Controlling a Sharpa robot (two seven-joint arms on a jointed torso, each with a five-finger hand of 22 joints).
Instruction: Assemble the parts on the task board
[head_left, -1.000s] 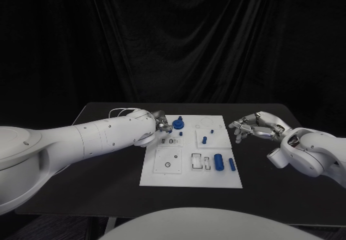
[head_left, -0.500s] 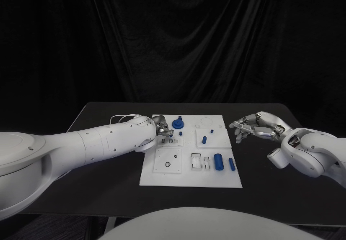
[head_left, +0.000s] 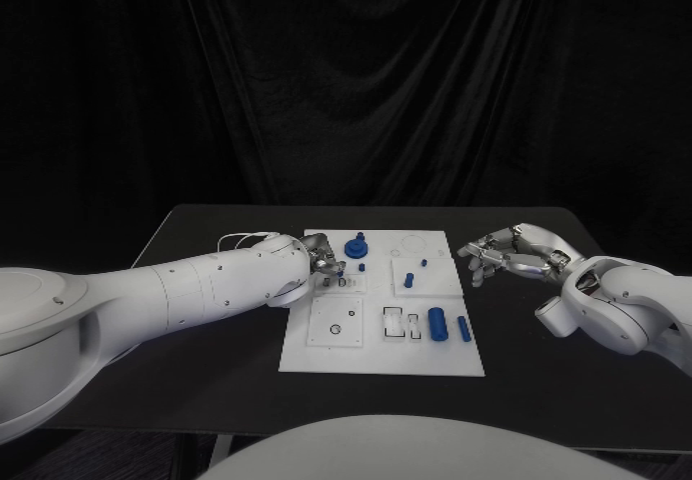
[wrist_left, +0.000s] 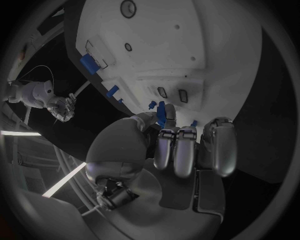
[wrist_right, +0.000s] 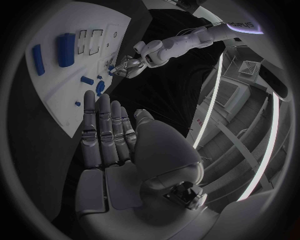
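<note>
The white task board (head_left: 372, 350) lies in the middle of the table. My left hand (head_left: 323, 256) hovers at the board's far left corner, fingers curled, pinching a small blue part (wrist_left: 161, 113) between thumb and fingers over the board (wrist_left: 169, 45). A round blue part (head_left: 356, 246) stands just right of that hand. Two blue cylinders (head_left: 437, 324) (head_left: 464, 328) lie at the board's near right. Small blue pegs (head_left: 408, 280) sit mid-board. My right hand (head_left: 503, 252) hangs off the board's right edge, fingers (wrist_right: 103, 127) stretched out and holding nothing.
The black table (head_left: 188, 340) has bare room on both sides of the board. Several rectangular slots (head_left: 395, 322) and a round hole (head_left: 336, 328) mark the board's near half. A dark curtain hangs behind the table.
My left forearm has swung lower and the hand has crept slightly nearer along the board's left corner. The right hand has stayed put.
</note>
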